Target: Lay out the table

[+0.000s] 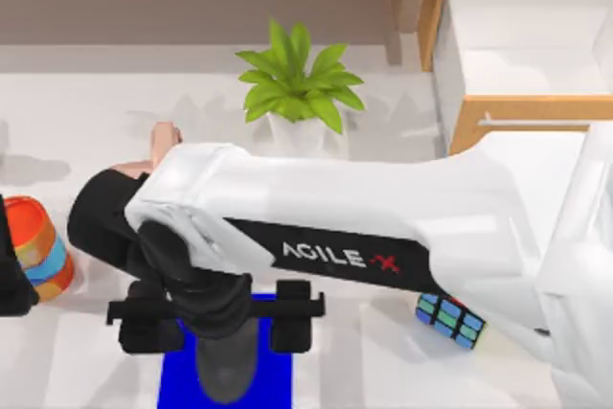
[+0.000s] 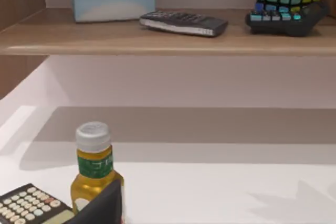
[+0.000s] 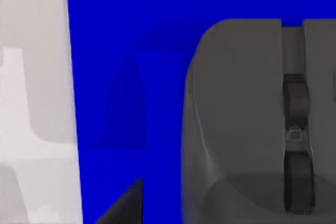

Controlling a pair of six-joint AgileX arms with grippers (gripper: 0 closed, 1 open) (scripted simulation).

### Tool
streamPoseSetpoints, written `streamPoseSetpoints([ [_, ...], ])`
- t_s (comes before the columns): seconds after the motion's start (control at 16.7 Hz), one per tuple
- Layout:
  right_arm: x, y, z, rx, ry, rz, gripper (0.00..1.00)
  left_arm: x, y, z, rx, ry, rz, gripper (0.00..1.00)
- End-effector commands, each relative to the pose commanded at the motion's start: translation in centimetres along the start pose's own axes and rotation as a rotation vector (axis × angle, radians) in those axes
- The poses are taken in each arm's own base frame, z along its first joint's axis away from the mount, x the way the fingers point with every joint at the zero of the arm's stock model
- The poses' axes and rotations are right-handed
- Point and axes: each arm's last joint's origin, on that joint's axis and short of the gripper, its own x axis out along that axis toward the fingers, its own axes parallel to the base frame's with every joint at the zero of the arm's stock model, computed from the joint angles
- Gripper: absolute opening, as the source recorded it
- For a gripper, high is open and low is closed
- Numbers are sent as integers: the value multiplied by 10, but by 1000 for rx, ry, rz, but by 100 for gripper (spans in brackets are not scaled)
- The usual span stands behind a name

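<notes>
The white table [image 1: 383, 371] carries a bright blue mat [image 1: 177, 380] near its front edge. A grey computer mouse [image 1: 228, 363] lies on the mat, and in the right wrist view the mouse [image 3: 247, 129] shows its scroll wheel on the blue mat [image 3: 126, 77]. My right gripper [image 1: 220, 325] hovers just over the mouse, open, its two black fingers spread wider than the mouse and apart from it. One dark fingertip [image 3: 125, 207] shows over the mat. My left arm [image 1: 10, 284] is parked at the table's left edge.
A striped cup [image 1: 40, 248] stands at the left by the left arm, a colour cube [image 1: 450, 320] right of the mat, a potted plant [image 1: 299, 93] at the back. An open wooden drawer cabinet [image 1: 522, 55] is back right. A yellow bottle [image 2: 95, 169], a calculator [image 2: 29, 205] and a shelf [image 2: 168, 38] appear in the left wrist view.
</notes>
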Motion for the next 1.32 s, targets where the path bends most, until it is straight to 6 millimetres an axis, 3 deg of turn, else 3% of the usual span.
streamPoseSetpoints([
  [0.54, -3, 1, -1, -8, -4, 12, 100, 0, 0, 0, 0, 0, 0, 100],
  [0.9, -24, -6, 0, -168, -89, 243, 100, 0, 0, 0, 0, 0, 0, 100],
  [1.32, 7, -47, 16, -563, -427, 510, 100, 0, 0, 0, 0, 0, 0, 100],
])
